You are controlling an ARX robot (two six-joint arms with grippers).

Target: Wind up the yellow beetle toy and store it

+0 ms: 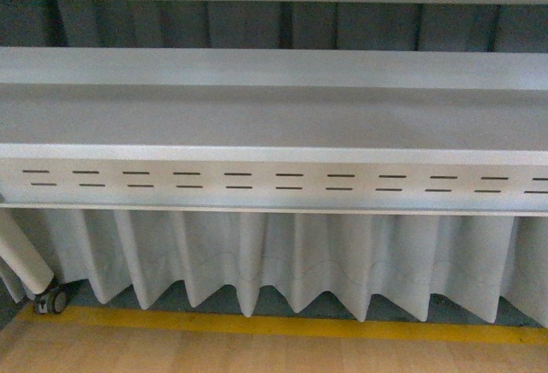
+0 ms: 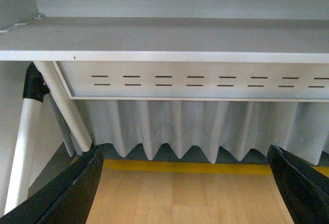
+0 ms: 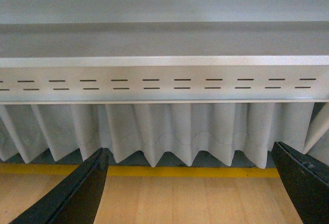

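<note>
- yellow beetle toy: i am not seeing it in any of my views, so i cannot tell where it is lying.
- my left gripper [image 2: 185, 154] is hanging wide apart, holding nothing, above the wooden floor [image 2: 185, 198].
- my right gripper [image 3: 191, 152] is also gaping wide and empty.
- i am facing a white shelf [image 1: 274, 116] with a slotted panel [image 1: 274, 180]; a pleated curtain [image 1: 282, 262] is hanging below it, behind a yellow line [image 1: 282, 326].

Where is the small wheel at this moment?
In the front view, the wheel is at the far lower left, at the foot of the slanted white leg, next to the yellow floor line.
</note>
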